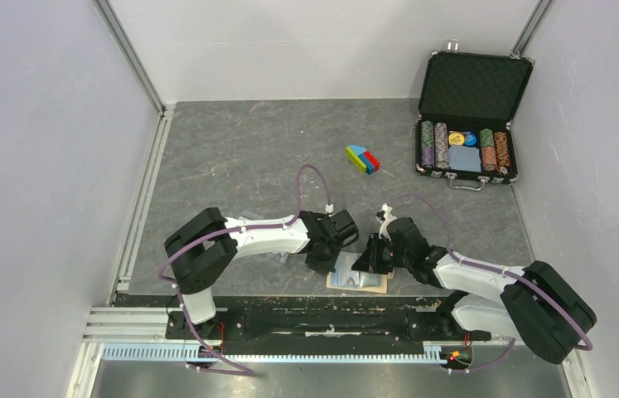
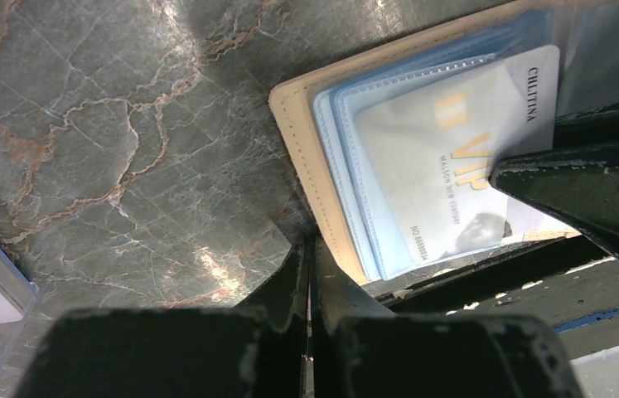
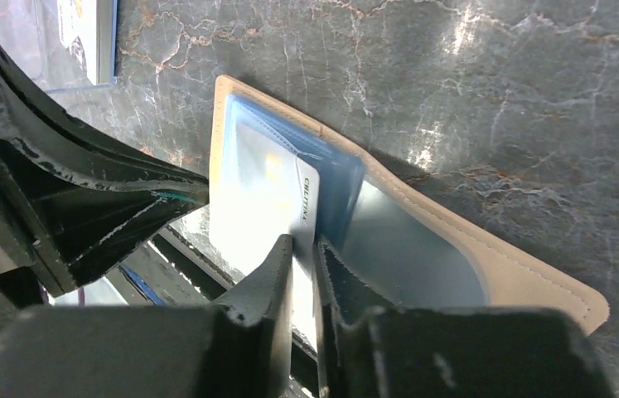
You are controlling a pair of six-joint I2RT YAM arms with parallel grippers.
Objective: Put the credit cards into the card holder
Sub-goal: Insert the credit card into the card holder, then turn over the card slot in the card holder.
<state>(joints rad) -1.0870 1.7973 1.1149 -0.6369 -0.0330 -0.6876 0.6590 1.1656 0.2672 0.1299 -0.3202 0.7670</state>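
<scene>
Black right fingers [image 3: 306, 245]: clenched narrowly on the trailing edge of a pale credit card [image 3: 260, 199]. Card: part-way into a light-blue pocket of the open tan card holder [image 3: 529, 282], which lies flat on the grey marbled worktop [image 3: 496, 83] close to the arm bases. Left fingers [image 2: 309, 253]: pressed together, empty, tips at the holder's edge, apparently steadying it. Step in hand: seating this card. Next move calls for a straight push deeper, then letting go. Second card [image 3: 82, 37]: in a clear case off to the left of the holder.

white links [image 1: 264, 235], black joints [image 1: 202, 249], purple cables [image 1: 312, 166], scuffed black left pincer [image 2: 307, 253]
</scene>
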